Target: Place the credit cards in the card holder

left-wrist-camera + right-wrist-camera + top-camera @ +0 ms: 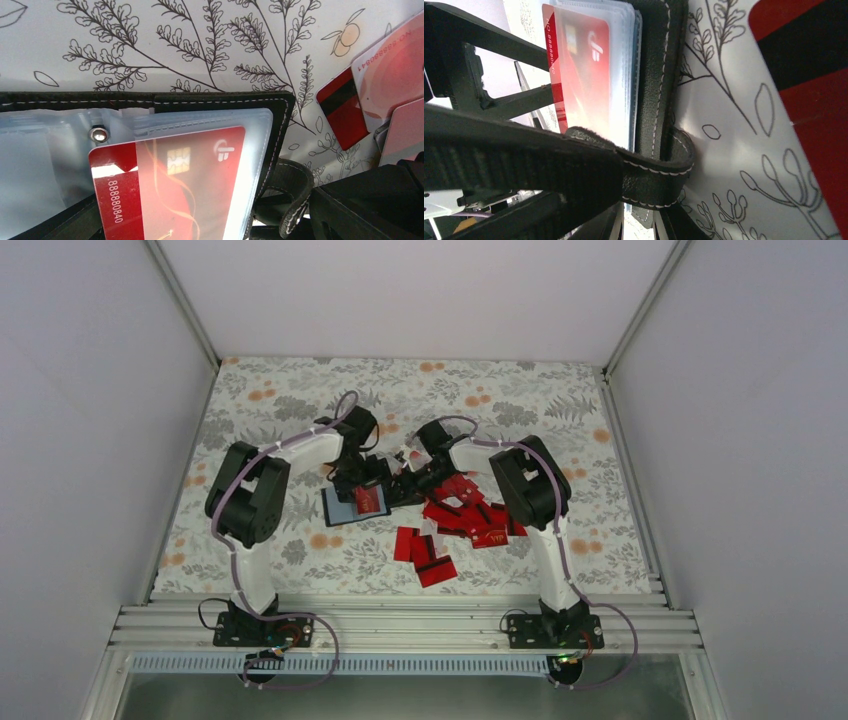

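On a flat, floral-print tabletop [560,390], the stitched black card holder [340,508] lies open with its frosted plastic sleeves [210,122] facing up. Right of the holder, glossy red credit cards [470,520] sprawl in a loose heap. The left gripper [360,478], jaws wide apart, hangs over the holder, where one chip-bearing red card [170,185] sits part-way inside a sleeve. The right gripper [405,485] is pinched on the holder's curved snap tab [659,172].

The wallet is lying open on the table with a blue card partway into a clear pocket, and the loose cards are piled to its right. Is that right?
Not quite. The card partway into the clear pocket is red, not blue; the left wrist view shows it. The card holder does lie open on the table, loose cards piled to its right.
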Motion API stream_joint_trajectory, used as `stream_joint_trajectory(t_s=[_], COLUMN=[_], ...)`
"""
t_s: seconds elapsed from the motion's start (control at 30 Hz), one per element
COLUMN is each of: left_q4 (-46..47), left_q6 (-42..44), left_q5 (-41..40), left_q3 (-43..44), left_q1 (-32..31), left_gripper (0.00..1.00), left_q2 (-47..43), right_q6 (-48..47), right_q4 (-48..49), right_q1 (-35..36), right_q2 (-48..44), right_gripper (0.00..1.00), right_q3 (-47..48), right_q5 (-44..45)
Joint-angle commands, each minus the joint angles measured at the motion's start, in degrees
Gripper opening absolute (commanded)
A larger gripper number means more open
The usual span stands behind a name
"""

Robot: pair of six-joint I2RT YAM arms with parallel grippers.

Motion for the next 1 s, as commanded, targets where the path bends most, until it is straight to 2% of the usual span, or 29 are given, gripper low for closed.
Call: stream_joint_trajectory(t_s=[0.0, 0.2, 0.3, 0.47, 0.7, 0.97], left_q4=[4.57, 2.12, -1.07, -1.73, -4.73, -4.47], left_q6=[-1.38, -1.89, -1.44, -0.89, 5.53, 11.82], left_q5=[7.78, 7.25, 4.5, 1.95, 0.63, 3.06], left_q3=[0.59, 4.05, 7.02, 7.54, 9.75, 5.43], left_q1=[-3.38, -3.7, -4.07, -4.3, -4.65, -4.61], left_gripper=[0.93, 0.98, 1.0, 1.0, 1.0, 1.0], left_q2=[6.54, 8.77, 10.17, 7.85, 4.04, 2.22], right_q6=[0.27, 0.58, 0.46, -0.28, -0.79, -0.92], right_q4=[2.04, 2.5, 2.21, 1.18, 0.05, -1.54], right_q1=[0.96, 0.99, 0.99, 0.87, 0.26, -0.36], right_q2=[0.27, 0.38, 0.51, -0.14, -0.74, -1.44], right_gripper=[0.16, 0.16, 0.16, 0.16, 0.16, 0.16], right_q3=[0.39, 0.51, 0.82, 0.77, 0.83, 2.44], right_q5=[0.79, 0.56, 0.58, 1.5, 1.62, 2.49])
